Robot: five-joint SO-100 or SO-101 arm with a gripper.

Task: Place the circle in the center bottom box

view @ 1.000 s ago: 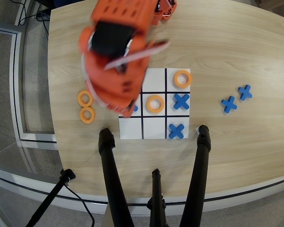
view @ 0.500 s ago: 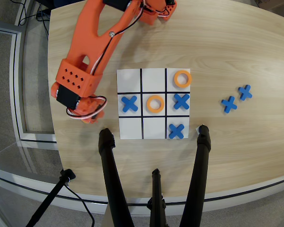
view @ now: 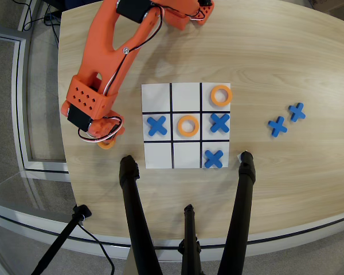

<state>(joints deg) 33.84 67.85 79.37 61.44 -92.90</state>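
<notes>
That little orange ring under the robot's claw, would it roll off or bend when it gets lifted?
The ring probably stays stiff: it looks like the solid plastic rings on the grid sheet. It lies flat on the table, so rolling seems unlikely unless dropped on edge. It looks light and smooth, so it might slip from the gripper.
</notes>
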